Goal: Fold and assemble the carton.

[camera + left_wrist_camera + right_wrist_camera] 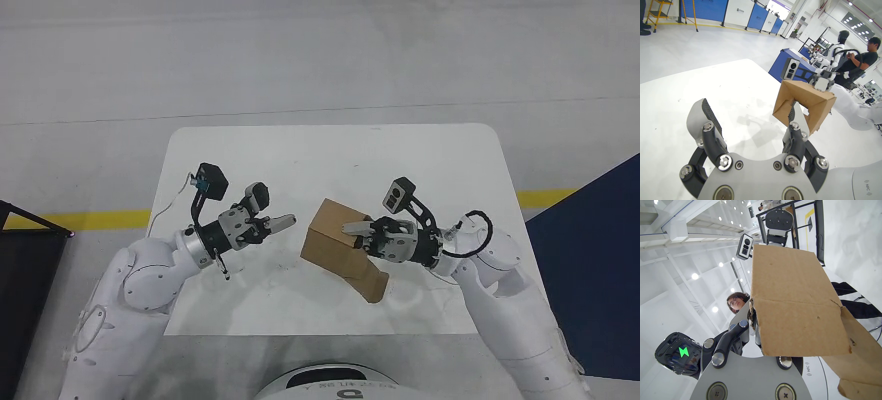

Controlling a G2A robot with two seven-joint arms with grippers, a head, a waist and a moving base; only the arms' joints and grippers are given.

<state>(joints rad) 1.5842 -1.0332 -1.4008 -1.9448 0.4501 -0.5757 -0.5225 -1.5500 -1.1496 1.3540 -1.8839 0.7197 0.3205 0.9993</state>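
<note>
A brown cardboard carton (335, 245) is held tilted above the middle of the white table (300, 160), with one loose flap (372, 280) hanging toward the table's front edge. My right gripper (358, 230) is shut on the carton's upper wall. In the right wrist view the carton (795, 306) covers one finger, and the right gripper (753, 317) clamps its torn edge. My left gripper (278, 222) hovers open just left of the carton, apart from it. In the left wrist view the left gripper (749, 113) is spread wide, and the carton's (810, 98) open end faces it.
The table's front edge lies close by, and its rounded corners are at the back. A blue partition (600, 270) stands off the table's right side, and a black frame (25, 250) off its left. A yellow floor line (90, 218) runs behind the table.
</note>
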